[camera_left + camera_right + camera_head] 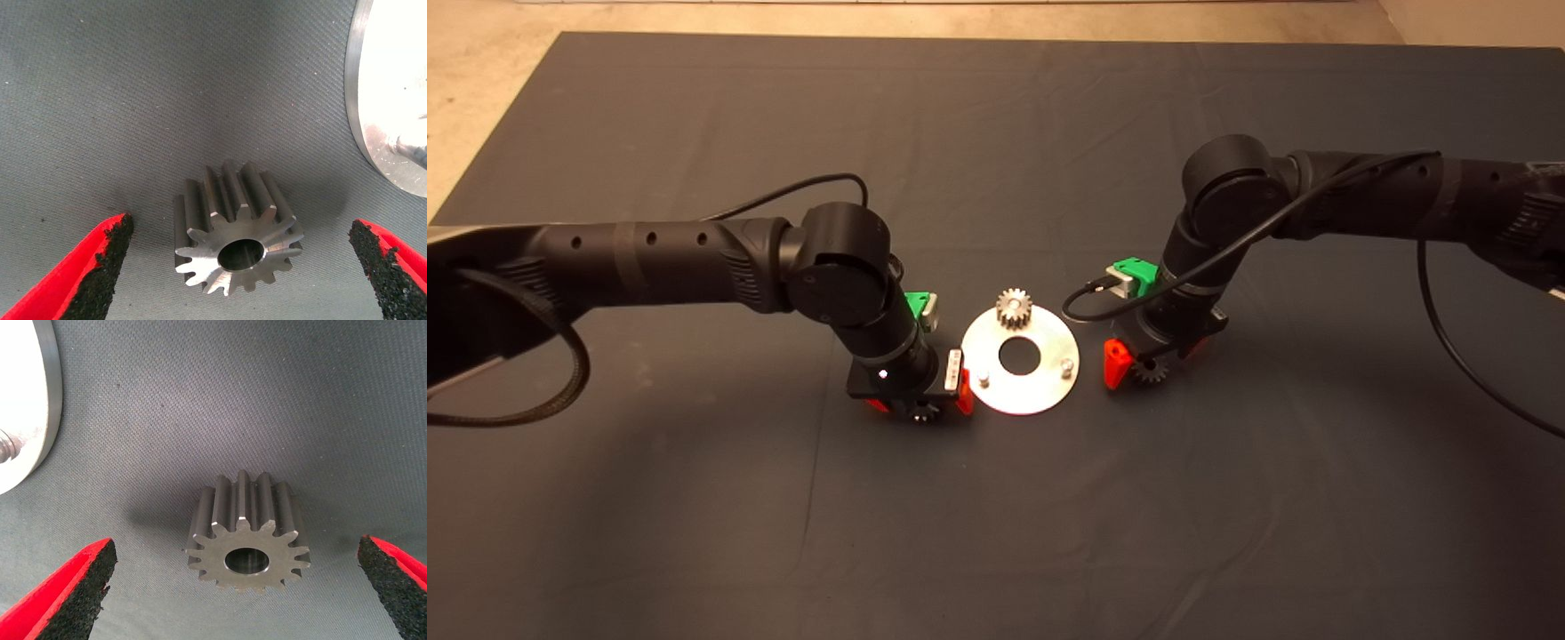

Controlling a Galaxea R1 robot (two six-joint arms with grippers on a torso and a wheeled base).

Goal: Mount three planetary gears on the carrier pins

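Gears: one (1014, 308) sits on the disc's (1020, 391) 12 o'clock pin; left gripper (240, 267) and right gripper (240, 587), fingers apart, each straddle another gear (233, 240) (248, 540) on the mat (996, 533)

The left arm (649, 253) reaches in from the left edge, straight and level, then bends at the wrist (840, 271) and angles downward toward the mat. Its left gripper (922, 411) points down close to the mat, and its red fingers (87, 270) stand wide apart with the black pads facing inward, touching nothing. The right arm (1396, 191) comes in from the right edge, turns at its wrist (1232, 182) and drops at a slant. The right gripper (1149, 368) likewise points down close to the mat, its fingers (73, 593) spread wide, pads facing each other and closed on nothing.
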